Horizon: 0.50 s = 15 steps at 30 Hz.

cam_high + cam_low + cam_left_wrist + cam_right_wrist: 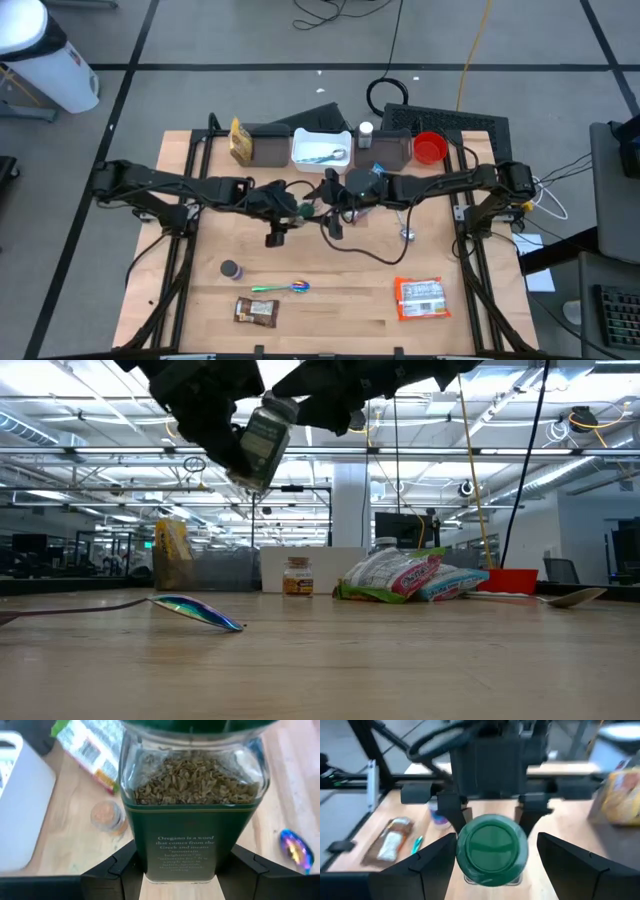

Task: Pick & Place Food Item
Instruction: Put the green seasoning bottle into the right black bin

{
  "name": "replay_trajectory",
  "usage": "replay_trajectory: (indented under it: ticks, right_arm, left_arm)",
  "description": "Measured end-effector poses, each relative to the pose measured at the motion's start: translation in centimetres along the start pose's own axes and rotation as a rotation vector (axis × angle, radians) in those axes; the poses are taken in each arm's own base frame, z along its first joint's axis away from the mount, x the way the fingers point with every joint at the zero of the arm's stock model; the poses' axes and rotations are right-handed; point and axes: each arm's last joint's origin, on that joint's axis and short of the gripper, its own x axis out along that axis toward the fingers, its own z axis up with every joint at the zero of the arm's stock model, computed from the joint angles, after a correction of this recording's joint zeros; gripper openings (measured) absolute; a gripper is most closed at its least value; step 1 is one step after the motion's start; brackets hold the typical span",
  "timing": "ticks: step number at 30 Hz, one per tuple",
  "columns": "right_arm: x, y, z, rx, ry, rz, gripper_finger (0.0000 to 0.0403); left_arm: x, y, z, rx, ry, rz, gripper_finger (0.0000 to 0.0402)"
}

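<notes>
A glass oregano jar (192,820) with a dark green label and a green lid (491,850) is held high above the middle of the table (330,300). It also shows in the low view (262,445). My left gripper (292,208) is shut on the jar. My right gripper (492,865) faces it from the table's right. It is open, with one finger on each side of the lid. The finger on the right side of the right wrist view does not touch the lid; I cannot tell whether the other finger does. My left gripper pinches the jar's labelled lower body (150,865) between its two fingers (112,872), one on each opposite side. The fingers come from the table's left and lie along the jar, whose lid end points away toward my right gripper. The jar is lifted clear of the table and tilted.
On the near table lie a colourful spoon (290,288), a snack bar (255,312), a small purple-lidded jar (231,269) and a red-and-white packet (420,298). At the far edge stand a yellow bag (239,140), a white tray (320,148) and a red cup (429,149).
</notes>
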Motion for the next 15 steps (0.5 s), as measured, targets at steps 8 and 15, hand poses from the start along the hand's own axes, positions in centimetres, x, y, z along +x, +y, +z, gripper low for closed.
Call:
replay_trajectory:
  ticks: [8,15]
  right_arm:
    - [0.5,-0.5,-1.0,0.039,0.065,0.033,0.0269]
    - [0.6,-0.5,-1.7,0.044,0.118,0.031,0.0266]
  left_arm:
    - [1.2,0.3,1.1,0.002,0.094,-0.011,0.0205]
    - [2.4,0.4,3.4,0.043,0.189,-0.02,0.0205]
